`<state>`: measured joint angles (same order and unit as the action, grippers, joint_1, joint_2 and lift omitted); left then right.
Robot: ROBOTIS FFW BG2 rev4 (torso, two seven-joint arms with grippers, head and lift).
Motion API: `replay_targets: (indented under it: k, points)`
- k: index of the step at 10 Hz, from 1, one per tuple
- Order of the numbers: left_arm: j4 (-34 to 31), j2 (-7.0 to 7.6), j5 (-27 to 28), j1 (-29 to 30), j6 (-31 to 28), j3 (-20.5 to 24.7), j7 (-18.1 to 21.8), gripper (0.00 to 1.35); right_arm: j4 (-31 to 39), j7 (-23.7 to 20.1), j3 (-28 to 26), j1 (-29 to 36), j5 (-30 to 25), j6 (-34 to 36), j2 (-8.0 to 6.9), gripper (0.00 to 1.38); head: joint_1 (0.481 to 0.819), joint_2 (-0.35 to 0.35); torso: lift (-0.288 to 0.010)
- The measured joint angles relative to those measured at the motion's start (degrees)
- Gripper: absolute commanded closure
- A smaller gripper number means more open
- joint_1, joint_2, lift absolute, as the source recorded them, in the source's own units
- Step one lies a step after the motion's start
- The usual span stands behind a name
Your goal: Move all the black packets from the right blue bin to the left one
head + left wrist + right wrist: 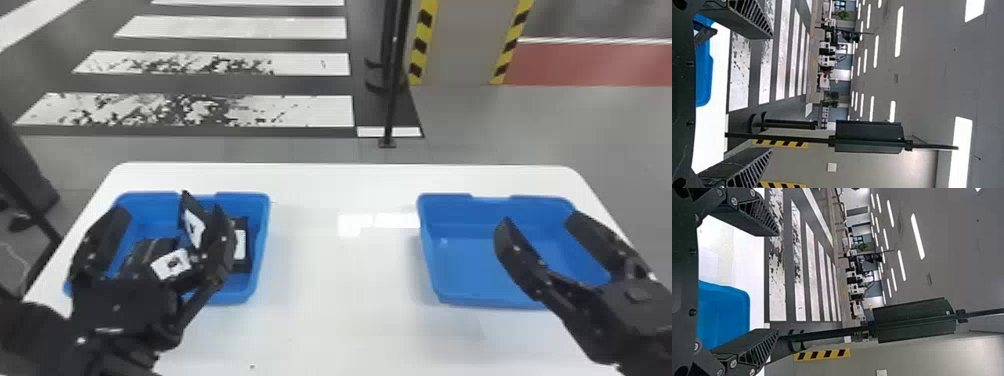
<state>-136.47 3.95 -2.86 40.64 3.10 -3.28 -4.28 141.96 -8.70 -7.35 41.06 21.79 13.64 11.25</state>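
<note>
Two grippers, two bins, one table. Left black two-finger gripper (pixel 170 212) is over the left blue plastic bin (pixel 261 220), jaws wide apart, clamped on nothing; probably held high and spread so it clears the pile. Right black two-finger gripper (pixel 540 219) is over the right blue plastic bin (pixel 457 260), jaws also apart, nothing between them; likely a waiting pose, or ready to dip in if anything remains. Bins sit well apart on the white table (pixel 340 290), one per arm, presumably so each arm has its own side. Black packets with white labels are in the left bin, heaped at odd angles, looks like dropped rather than stacked. One tilted black packet (pixel 186 202) is propped steeply beside the left gripper's inner finger, prob leaning on the others; could tip if brushed. Count: three white labels, so at least three packets; exact total can't tell, gripper covers part of the heap. Right bin's visible floor is bare blue, near corner hidden by the gripper. Transfer looks done or nearly; next, likely back both arms off.
</note>
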Motion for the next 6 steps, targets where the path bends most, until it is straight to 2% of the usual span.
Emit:
replay_targets:
  k: [6]
  points:
    - [0.1,0.01,0.1,0.0,0.0,0.0,0.1,0.00,-0.1,0.0,0.0,0.0,0.1,0.0,0.00,0.17,0.695,-0.004,-0.140]
